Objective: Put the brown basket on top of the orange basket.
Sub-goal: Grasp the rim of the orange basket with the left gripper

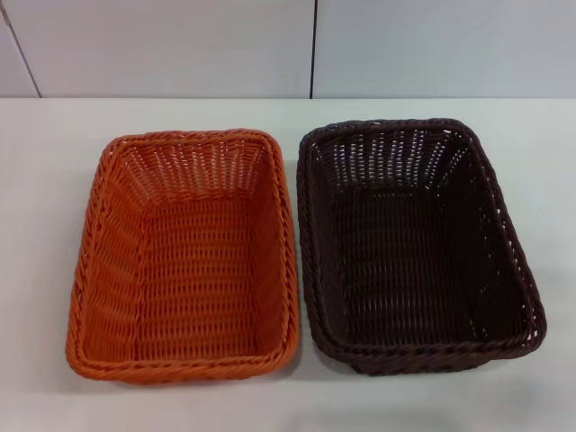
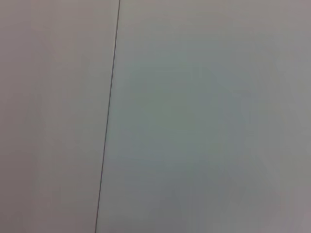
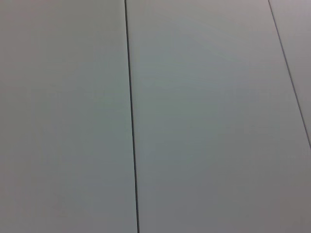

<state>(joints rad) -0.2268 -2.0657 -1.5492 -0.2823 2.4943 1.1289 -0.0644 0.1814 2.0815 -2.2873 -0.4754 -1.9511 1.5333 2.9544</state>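
We could not find either gripper in any view, so their fingers were out of sight. Both wrist views met only a pale panelled surface (image 2: 204, 121) with dark seams. The far wall (image 1: 180, 45) was cut off by the head view's top edge, and the table (image 1: 36, 180) ran past the left, right and near edges.

We see orange basket (image 1: 184, 261): bright orange all over, woven strips in rows, twisted rope look on rim, little holes in far side. We see brown basket (image 1: 409, 243): very dark brown, almost black, same woven rows, same twisted rim, light peeking through holes in its sides. Table (image 1: 54, 180) under both: plain white, no pattern. Wall (image 1: 162, 45) behind: pale grey panels, thin dark lines between them. Our wrist views: only pale grey panels (image 2: 204, 116) with thin dark line (image 3: 131, 116).
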